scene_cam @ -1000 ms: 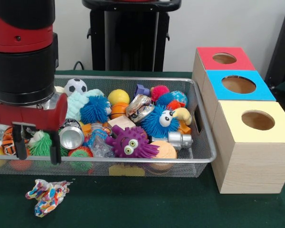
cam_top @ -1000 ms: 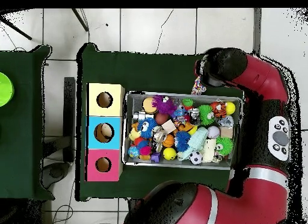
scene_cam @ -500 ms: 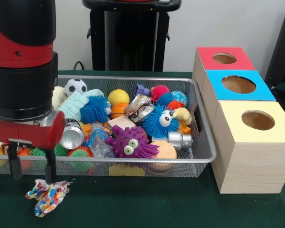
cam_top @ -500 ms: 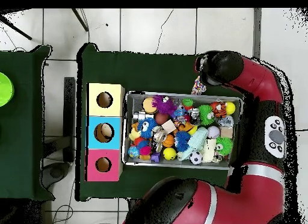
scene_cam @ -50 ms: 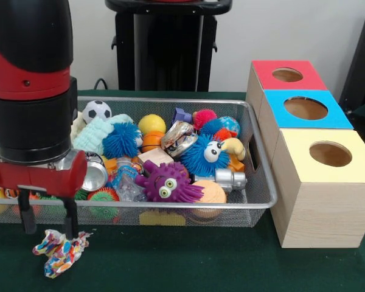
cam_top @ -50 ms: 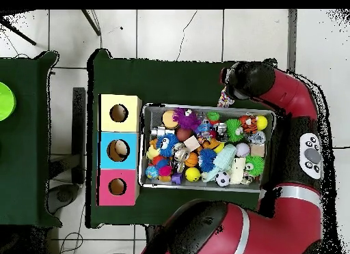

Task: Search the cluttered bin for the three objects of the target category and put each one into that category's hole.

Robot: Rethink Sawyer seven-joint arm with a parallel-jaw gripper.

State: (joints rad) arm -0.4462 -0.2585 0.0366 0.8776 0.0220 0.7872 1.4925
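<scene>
Green-clothed tabletop [scene_cam @ -50 ms: 188, 261], white wall behind. Jaws of the gripper [scene_cam @ -50 ms: 47, 226] spread, above the crumpled multicoloured wrapper [scene_cam @ -50 ms: 59, 250] lying outside the wire-mesh bin [scene_cam @ -50 ms: 255, 188], just before its front rim. Beyond, bin heaped with toys; red box [scene_cam @ -50 ms: 287, 74], blue box [scene_cam @ -50 ms: 305, 108] and yellow box [scene_cam @ -50 ms: 328, 153] beside it. Risk, likely: thin wrapper slipping from an off-centre pinch, or snagging the mesh on lift.

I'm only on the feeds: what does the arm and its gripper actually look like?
The arm is a thick cylinder, glossy red banded with black. Below sits a red crossbar carrying the gripper, with two thin black fingers. Overhead, a grey control pad shows on a red link.
</scene>
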